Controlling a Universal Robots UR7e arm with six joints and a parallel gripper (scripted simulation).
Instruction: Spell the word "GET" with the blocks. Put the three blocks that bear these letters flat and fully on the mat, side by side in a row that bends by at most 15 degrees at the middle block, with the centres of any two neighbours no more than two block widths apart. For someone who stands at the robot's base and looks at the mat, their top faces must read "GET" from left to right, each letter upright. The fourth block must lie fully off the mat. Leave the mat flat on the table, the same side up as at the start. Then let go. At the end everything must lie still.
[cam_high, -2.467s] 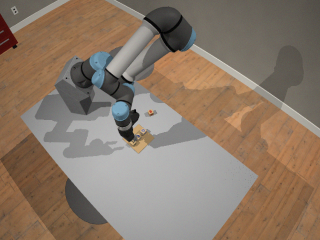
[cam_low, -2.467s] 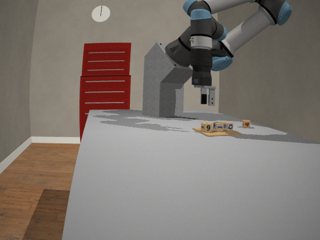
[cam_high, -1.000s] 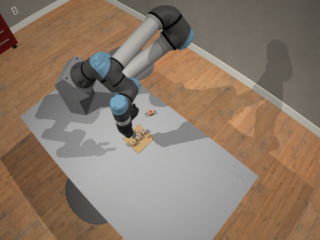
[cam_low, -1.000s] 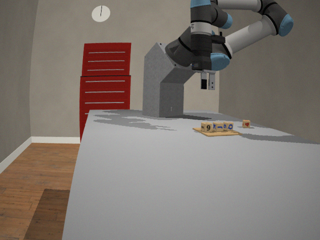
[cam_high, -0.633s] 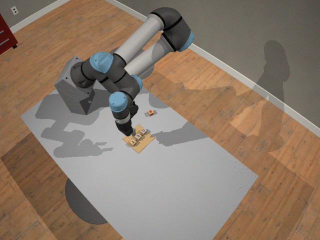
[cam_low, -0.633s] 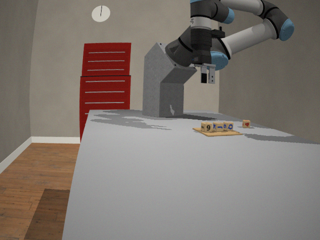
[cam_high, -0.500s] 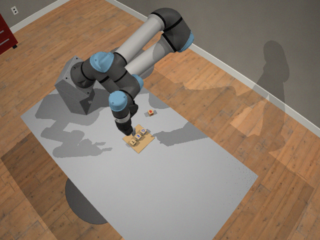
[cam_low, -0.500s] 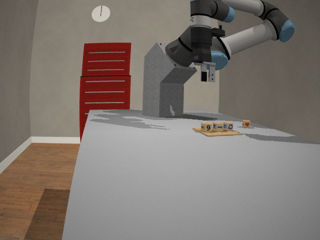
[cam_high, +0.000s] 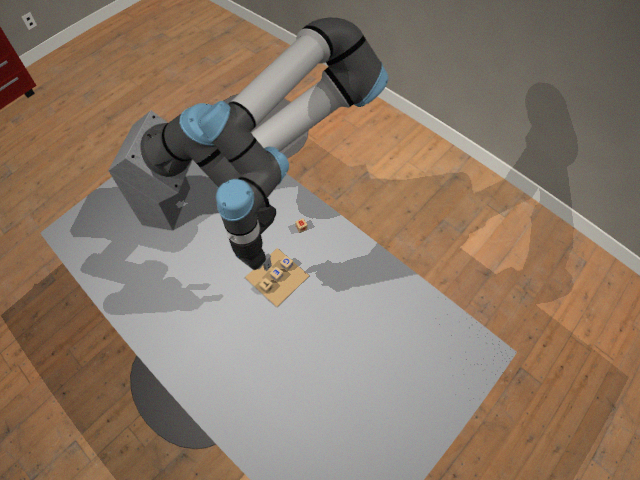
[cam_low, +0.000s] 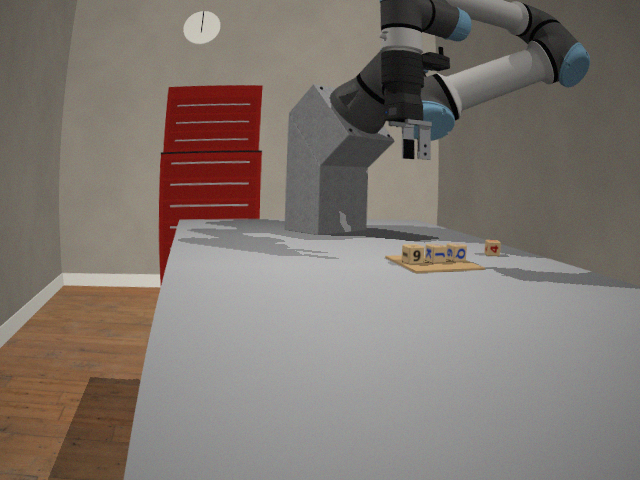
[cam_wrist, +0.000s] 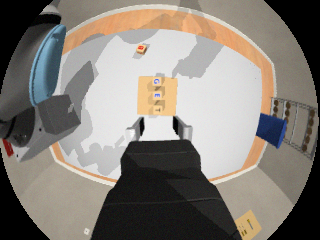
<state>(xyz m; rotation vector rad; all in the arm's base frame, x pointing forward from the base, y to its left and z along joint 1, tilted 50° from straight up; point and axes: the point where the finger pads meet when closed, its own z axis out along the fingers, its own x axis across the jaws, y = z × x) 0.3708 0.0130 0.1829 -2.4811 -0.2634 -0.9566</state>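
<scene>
Yep, looking at a wide-open gripper (cam_high: 266, 262) (cam_low: 416, 156) (cam_wrist: 158, 122) with nothing in its grip, up above the table (cam_high: 310, 361) (cam_low: 361, 372) (cam_wrist: 220, 125). Got G (cam_high: 286, 262) (cam_low: 456, 253) (cam_wrist: 157, 81), E (cam_high: 276, 272) (cam_low: 436, 253) (cam_wrist: 157, 95) and T (cam_high: 265, 284) (cam_low: 413, 254) (cam_wrist: 157, 109) in a row on the mat (cam_high: 278, 298) (cam_low: 439, 267) (cam_wrist: 172, 102), mid-frame up top, right of centre in the exterior view. Also seeing the red-lettered block (cam_high: 301, 224) (cam_low: 492, 248) (cam_wrist: 141, 49) off the mat, toward the upper left in the wrist view.

Gripper (cam_high: 267, 261) (cam_low: 416, 156) (cam_wrist: 158, 122) risen, now hanging higher above table (cam_high: 320, 372) (cam_low: 361, 361) (cam_wrist: 220, 130) than before.
</scene>
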